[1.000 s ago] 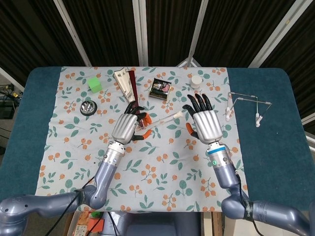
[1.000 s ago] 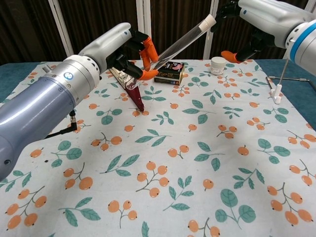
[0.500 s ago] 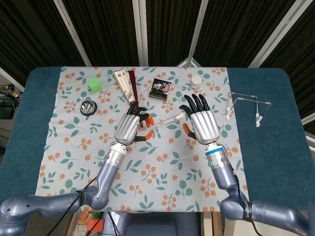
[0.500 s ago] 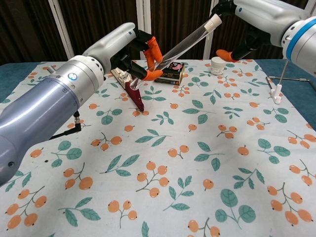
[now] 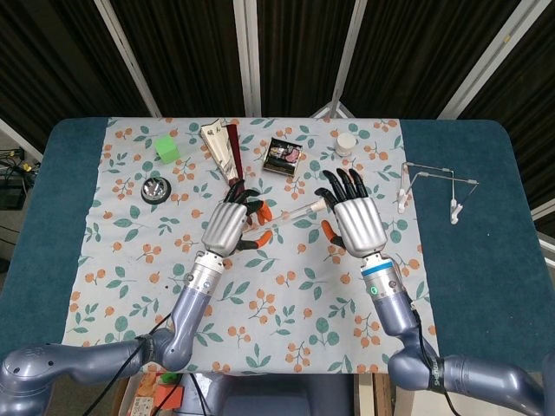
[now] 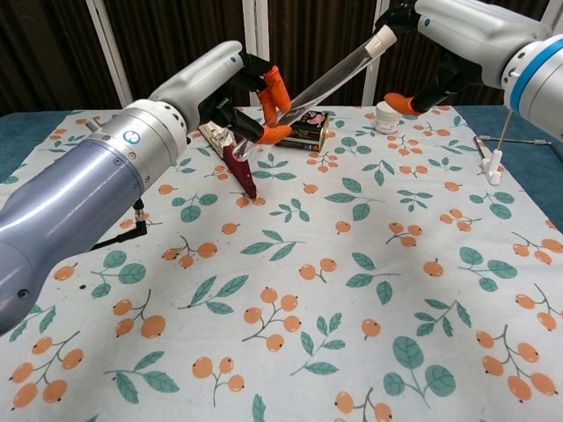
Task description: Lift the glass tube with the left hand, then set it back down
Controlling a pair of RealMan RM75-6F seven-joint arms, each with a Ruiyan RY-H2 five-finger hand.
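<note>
Your left hand (image 6: 251,92) pinches the lower end of the glass tube (image 6: 327,79) between orange fingertips (image 6: 271,81), holding it tilted in the air above the tabletop (image 6: 352,264), its white-capped end up toward your right hand (image 5: 357,221). That right hand holds nothing, its fingers spread apart.
</note>
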